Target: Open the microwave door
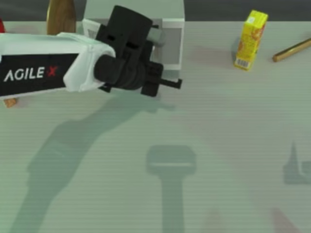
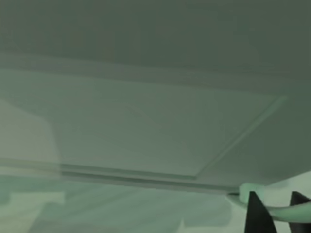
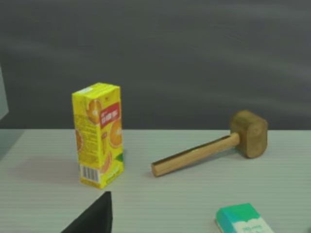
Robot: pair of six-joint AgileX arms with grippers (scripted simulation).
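Note:
The light grey-white microwave (image 1: 165,9) stands at the back edge, left of centre. My left arm reaches in from the left, its gripper (image 1: 170,83) low in front of the oven. In the left wrist view the microwave door (image 2: 146,126) fills the frame, seen very close. My left gripper (image 2: 273,195) has both dark fingers astride the door's pale handle (image 2: 278,211) and is shut on it. My right gripper (image 3: 199,228) is out of the top view. Its wrist view shows one dark fingertip (image 3: 99,216) with nothing next to it.
A yellow juice carton (image 1: 250,41) stands at the back right, with a wooden mallet (image 3: 209,150) to the right of it. A teal box (image 3: 243,221) lies close to the right gripper. A brown wooden object (image 1: 60,17) stands left of the microwave.

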